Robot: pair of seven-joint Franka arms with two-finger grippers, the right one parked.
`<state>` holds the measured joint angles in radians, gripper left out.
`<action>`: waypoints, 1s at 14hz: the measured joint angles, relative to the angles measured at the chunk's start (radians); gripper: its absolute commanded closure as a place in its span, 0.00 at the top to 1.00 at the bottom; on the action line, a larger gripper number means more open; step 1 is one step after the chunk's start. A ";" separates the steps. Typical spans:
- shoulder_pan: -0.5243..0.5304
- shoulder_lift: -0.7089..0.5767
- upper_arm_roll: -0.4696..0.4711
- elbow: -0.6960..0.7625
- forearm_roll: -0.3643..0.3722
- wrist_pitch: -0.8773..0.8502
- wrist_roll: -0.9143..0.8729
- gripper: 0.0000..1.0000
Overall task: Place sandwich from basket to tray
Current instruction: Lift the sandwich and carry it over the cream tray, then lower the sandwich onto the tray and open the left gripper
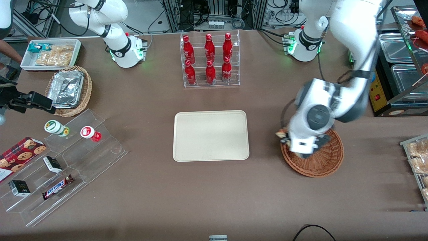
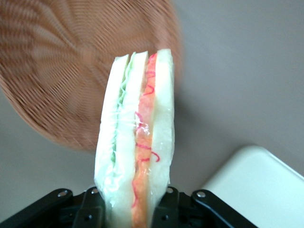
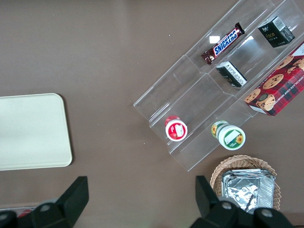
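the white left arm (image 1: 337, 97) has grey joints, and its tool (image 2: 135, 209) has black, screw-studded fingers.

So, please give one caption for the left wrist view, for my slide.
Gripper holds the wrapped sandwich above the basket, tray corner nearby.

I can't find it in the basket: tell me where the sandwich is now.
The sandwich is clamped in the gripper, lifted above the basket at its edge nearest the tray.
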<state>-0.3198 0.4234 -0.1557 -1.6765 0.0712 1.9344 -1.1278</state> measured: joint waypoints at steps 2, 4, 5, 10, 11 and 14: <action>-0.127 0.054 -0.002 0.064 -0.005 0.001 -0.064 0.29; -0.238 0.151 0.000 0.167 -0.005 0.006 -0.081 0.29; -0.274 0.207 0.001 0.230 -0.005 0.009 -0.075 0.29; -0.348 0.439 -0.028 0.489 -0.007 0.011 0.197 0.29; -0.352 0.463 -0.041 0.505 -0.007 0.011 0.219 0.29; -0.371 0.502 -0.051 0.514 -0.007 0.010 0.241 0.30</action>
<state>-0.6908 0.9256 -0.2072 -1.1621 0.0642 1.9446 -0.8869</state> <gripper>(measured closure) 0.705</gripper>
